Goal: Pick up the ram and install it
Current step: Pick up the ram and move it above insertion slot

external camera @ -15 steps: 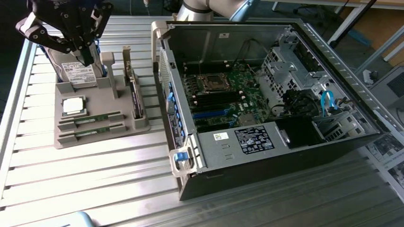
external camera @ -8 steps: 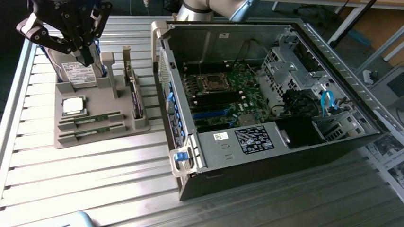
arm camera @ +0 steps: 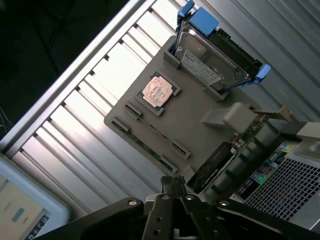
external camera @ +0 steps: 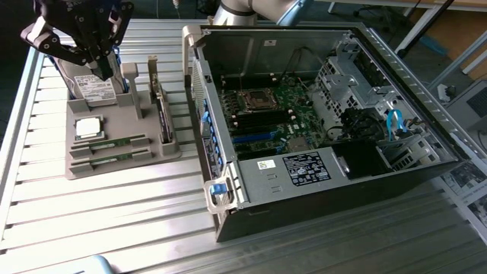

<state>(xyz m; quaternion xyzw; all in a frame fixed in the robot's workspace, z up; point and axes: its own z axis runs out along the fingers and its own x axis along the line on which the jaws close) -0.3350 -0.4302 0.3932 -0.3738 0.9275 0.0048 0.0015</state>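
Note:
Two ram sticks lie side by side in slots of a grey holder (external camera: 84, 171). One ram (external camera: 116, 142) is nearer the silver processor, the other ram (external camera: 114, 159) nearer the holder's front edge. In the wrist view the same rams (arm camera: 156, 129) (arm camera: 142, 145) show as thin green strips. My gripper (external camera: 102, 71) hangs above the holder's far end, over the hard drive, well away from the rams. Its black fingers (arm camera: 172, 184) are pressed together with nothing between them. The open computer case (external camera: 396, 63) lies at the exterior view's right, and its motherboard (external camera: 266, 117) is exposed.
On the holder also sit a square silver processor (external camera: 89, 127), a hard drive (external camera: 95, 88) standing upright with a white label, and an expansion card (external camera: 162, 114) on edge. The case wall (external camera: 199, 85) stands close beside the holder. Everything rests on a ribbed metal table (external camera: 114, 217).

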